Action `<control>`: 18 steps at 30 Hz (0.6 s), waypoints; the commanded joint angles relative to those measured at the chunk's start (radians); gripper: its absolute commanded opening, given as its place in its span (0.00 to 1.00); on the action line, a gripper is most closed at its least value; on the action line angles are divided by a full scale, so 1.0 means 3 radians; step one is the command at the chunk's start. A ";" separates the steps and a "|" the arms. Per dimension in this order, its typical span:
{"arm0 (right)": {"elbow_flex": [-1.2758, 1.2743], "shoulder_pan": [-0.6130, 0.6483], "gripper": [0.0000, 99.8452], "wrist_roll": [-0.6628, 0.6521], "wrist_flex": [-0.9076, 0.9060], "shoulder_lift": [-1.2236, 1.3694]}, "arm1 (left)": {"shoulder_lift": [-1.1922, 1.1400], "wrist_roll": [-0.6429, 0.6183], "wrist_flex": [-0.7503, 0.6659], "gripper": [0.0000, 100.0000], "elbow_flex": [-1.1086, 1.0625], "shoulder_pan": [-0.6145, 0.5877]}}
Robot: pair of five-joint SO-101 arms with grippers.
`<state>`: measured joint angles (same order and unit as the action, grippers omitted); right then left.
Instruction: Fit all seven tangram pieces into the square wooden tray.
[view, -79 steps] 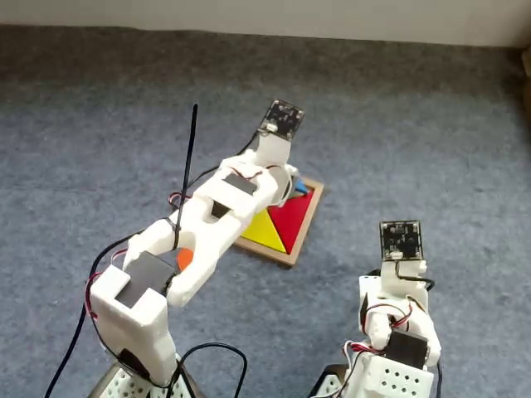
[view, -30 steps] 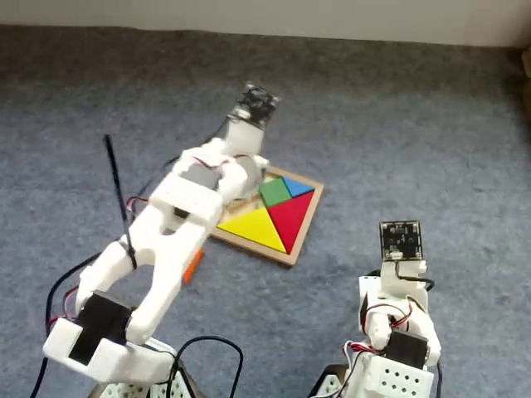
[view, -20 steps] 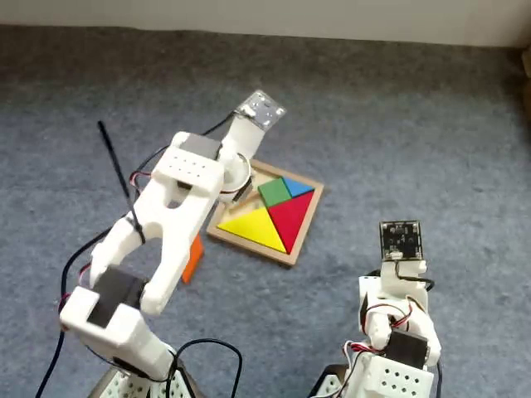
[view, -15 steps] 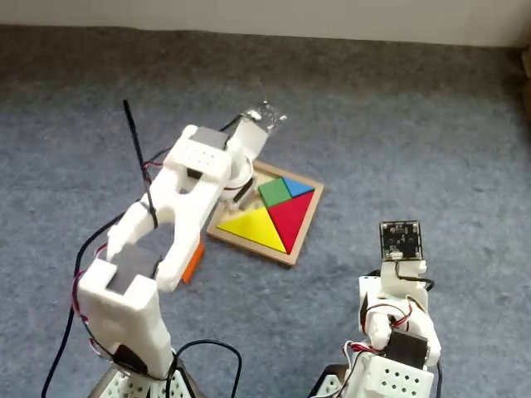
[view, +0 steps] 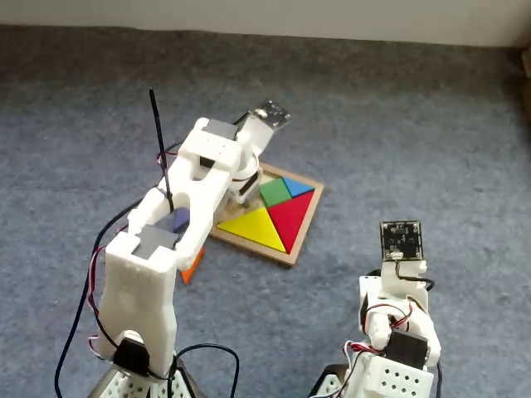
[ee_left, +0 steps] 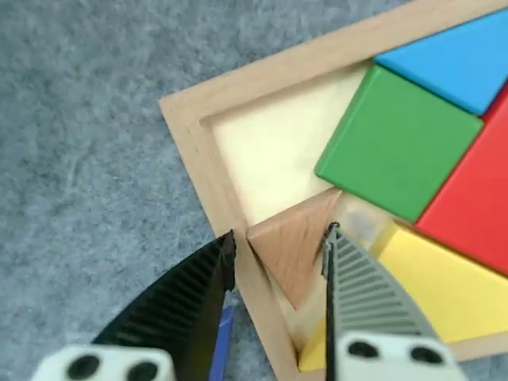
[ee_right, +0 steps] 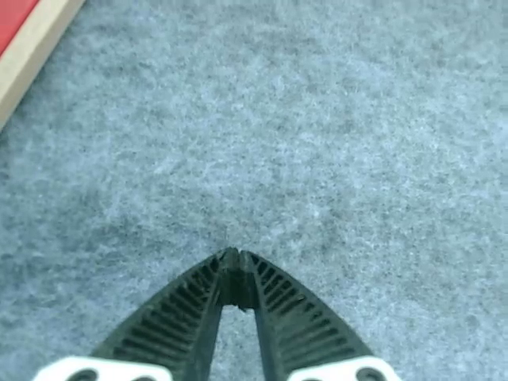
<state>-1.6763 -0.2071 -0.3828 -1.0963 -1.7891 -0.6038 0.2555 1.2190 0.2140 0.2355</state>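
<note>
The tray (ee_left: pixel 193 139) holds a green square (view: pixel 274 192) at 12 o'clock, blue (view: pixel 296 186), red (view: pixel 292 215) and yellow (view: pixel 253 225) triangles, and a wooden triangle (ee_left: pixel 294 255) at 9 o'clock, straddled by the open left end effector (ee_left: pixel 281 236). The right end effector (ee_right: pixel 236 279) is closed over carpet. The left arm has swung aside — the green square is newly uncovered.

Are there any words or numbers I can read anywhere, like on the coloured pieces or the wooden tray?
None can be read.
The wooden tray, green piece, blue piece, red piece, yellow piece and plain wooden triangle carry no print.
The dark circuit board on one arm's wrist has marks too small to read.
</note>
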 commanded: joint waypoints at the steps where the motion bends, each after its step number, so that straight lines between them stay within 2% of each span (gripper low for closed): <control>1: -0.0325 -0.0043 0.01 0.0005 -0.0018 -0.0054 | -0.0151 0.0031 0.0113 0.17 0.0248 0.0054; 12: -0.0325 -0.0043 0.01 0.0005 -0.0018 -0.0054 | -0.0269 0.0031 0.0389 0.13 0.0427 0.0309; 18: -0.0325 -0.0043 0.01 0.0005 -0.0018 -0.0054 | -0.0228 0.0026 0.0486 0.10 0.0519 0.0284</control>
<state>-1.6763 -0.2071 -0.3828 -1.0963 -1.7891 -0.6774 0.2631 1.3311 0.3414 0.2923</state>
